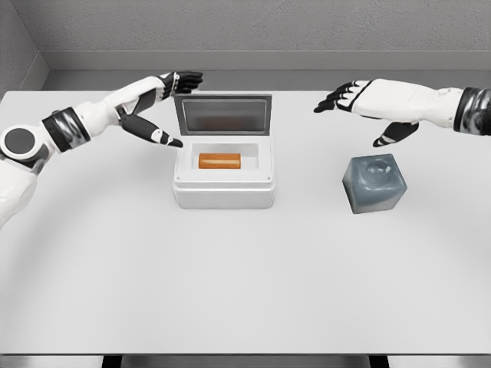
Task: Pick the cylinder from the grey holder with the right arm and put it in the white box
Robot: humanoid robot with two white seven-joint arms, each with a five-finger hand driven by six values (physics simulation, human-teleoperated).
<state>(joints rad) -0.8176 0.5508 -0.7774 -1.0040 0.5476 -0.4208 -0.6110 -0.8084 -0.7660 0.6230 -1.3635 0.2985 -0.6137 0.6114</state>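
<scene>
Inside the white box [223, 188], near the middle of the surface [245, 291], an orange cylinder [220, 161] lies on its side in the recess, with the lid standing open behind it. Right of the box and well apart from it sits the grey holder [374, 182], a translucent block whose round top socket looks empty.

Above and behind the holder hovers the right hand [360, 103], fingers spread and relaxed, gripping nothing. At the box's upper left corner the left hand [165, 107] is also spread, its thumb pointing down toward the box's left rim without clearly touching it.

Judging from this layout, the placing looks done, so the step in hand is clearing away. Doing it well means drawing the left hand back to the left, keeping the fingers clear of the box and the raised lid so neither is knocked.

Hard to make out: whether the holder's socket is truly empty, since its material blurs the interior. Both arms are cut off at the picture's edges.
</scene>
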